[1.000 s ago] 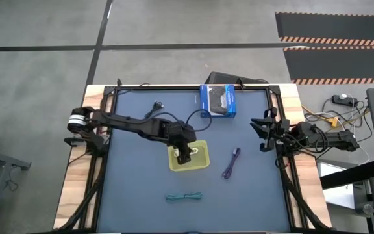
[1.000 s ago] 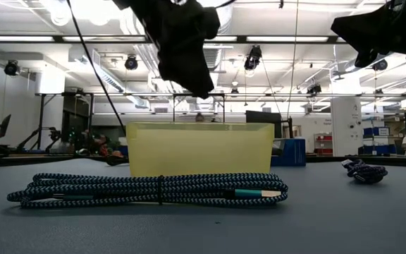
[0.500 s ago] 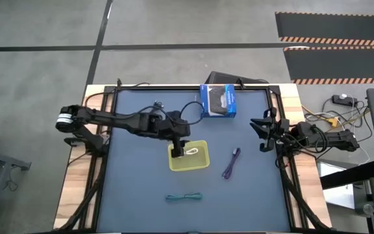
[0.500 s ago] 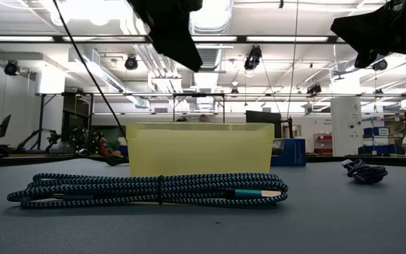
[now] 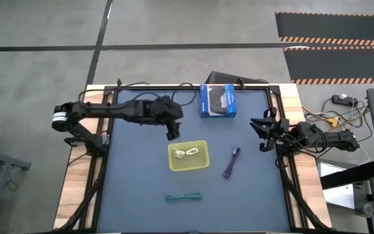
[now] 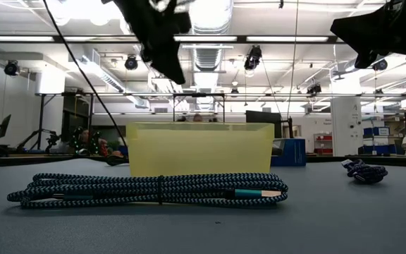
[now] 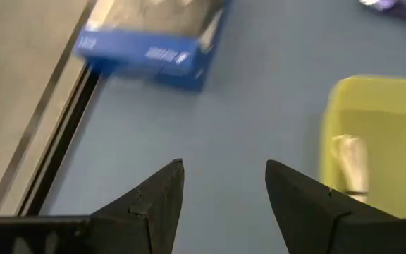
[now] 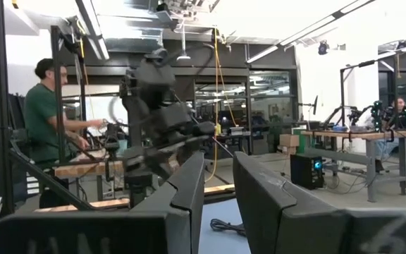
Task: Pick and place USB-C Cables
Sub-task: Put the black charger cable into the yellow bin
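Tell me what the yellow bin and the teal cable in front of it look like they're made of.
The yellow bin looks like thin translucent plastic with a matte finish: light glows through its wall, and its edges are straight and moulded. The teal cable seems to have a braided fabric sheath, going by its woven teal-and-black pattern, with a smooth teal plug housing, likely plastic or metal.

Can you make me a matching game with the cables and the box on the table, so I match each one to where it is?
Things:
1. white coiled cable
2. teal braided cable
3. purple bundled cable
4. blue-and-black cardboard box

Places:
A. at the table's far edge
B. inside the yellow plastic bin
C. on the mat beside the bin, toward the right arm
D. on the mat nearest the table's front edge

Pairs: 1-B, 2-D, 3-C, 4-A
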Available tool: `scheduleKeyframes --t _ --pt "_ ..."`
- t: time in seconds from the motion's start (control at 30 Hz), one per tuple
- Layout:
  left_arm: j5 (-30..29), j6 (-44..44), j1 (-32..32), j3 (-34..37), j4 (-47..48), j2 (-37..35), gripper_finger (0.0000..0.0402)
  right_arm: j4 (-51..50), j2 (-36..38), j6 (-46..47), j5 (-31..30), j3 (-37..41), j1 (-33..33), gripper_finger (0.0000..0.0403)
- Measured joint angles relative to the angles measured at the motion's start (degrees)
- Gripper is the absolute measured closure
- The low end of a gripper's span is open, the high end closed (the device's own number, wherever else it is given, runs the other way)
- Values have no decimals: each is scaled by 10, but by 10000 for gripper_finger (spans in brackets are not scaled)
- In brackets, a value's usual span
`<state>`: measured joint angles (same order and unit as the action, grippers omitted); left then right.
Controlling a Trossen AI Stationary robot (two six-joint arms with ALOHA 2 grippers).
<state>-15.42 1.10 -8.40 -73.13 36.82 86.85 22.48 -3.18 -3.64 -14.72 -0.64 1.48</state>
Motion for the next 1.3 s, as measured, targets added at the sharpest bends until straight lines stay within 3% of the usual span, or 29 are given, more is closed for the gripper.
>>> scheduleKeyframes --t 0.3,0.67,0.8,1.1,1.3 --pt "0 61 -118 90 3 0 218 0 0 0 0 0 0 335" --pt "2 84 -247 214 -69 1 259 0 0 0 -4 0 0 335" --pt "2 71 -267 243 -127 1 262 0 0 -2 -4 0 0 335" --pt "20 84 -275 249 -138 1 262 0 0 -3 -4 0 0 335" --pt "54 91 -276 258 -142 1 224 0 0 -4 -4 0 0 335"
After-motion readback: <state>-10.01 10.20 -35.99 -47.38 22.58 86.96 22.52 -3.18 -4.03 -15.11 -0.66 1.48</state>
